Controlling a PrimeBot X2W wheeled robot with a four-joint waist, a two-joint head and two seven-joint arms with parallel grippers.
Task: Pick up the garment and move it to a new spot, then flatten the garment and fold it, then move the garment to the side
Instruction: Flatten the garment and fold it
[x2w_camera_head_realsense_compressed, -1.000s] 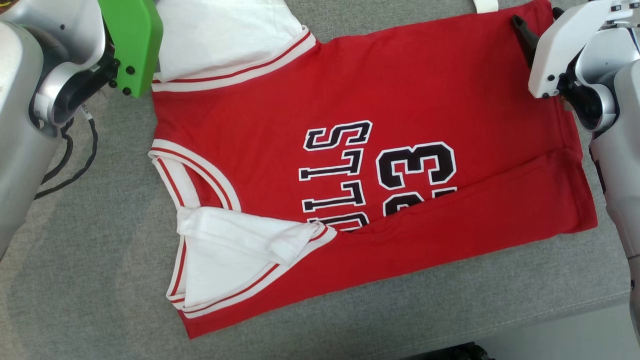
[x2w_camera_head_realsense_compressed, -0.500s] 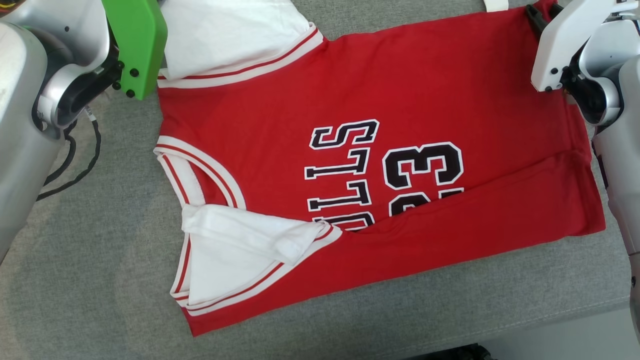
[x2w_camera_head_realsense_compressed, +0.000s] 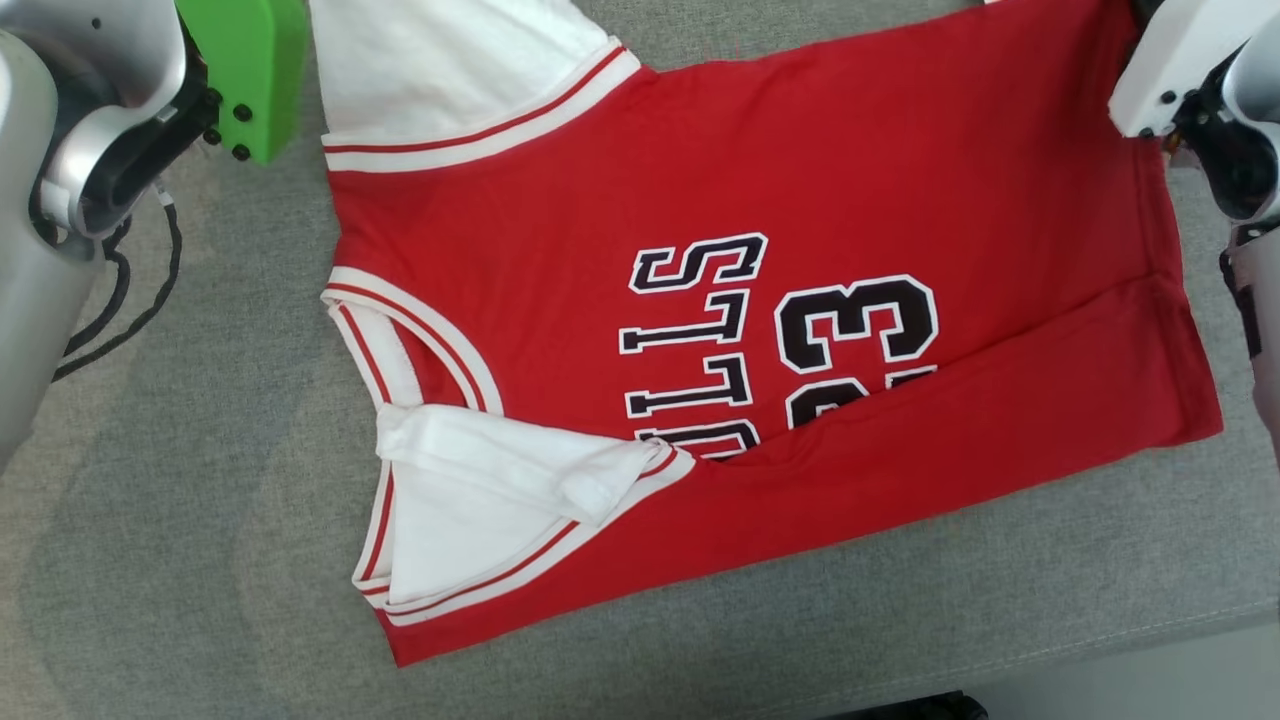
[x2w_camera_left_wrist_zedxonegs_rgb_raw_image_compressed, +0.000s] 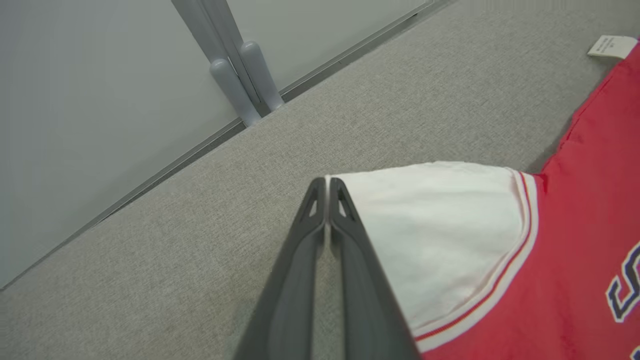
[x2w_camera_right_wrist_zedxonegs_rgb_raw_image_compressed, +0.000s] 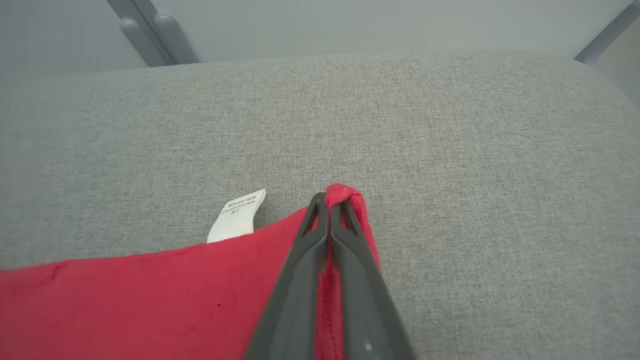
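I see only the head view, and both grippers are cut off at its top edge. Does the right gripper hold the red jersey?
Observer: Yes. In the right wrist view the right gripper is shut on a red corner of the jersey, fabric bunched at its tips.
Operator: And the left one?
Observer: In the left wrist view the left gripper is shut at the corner of the white sleeve; it seems pinched.
Operator: Anything beside the right gripper?
Observer: A white label lies on the grey cushion, just beside it.
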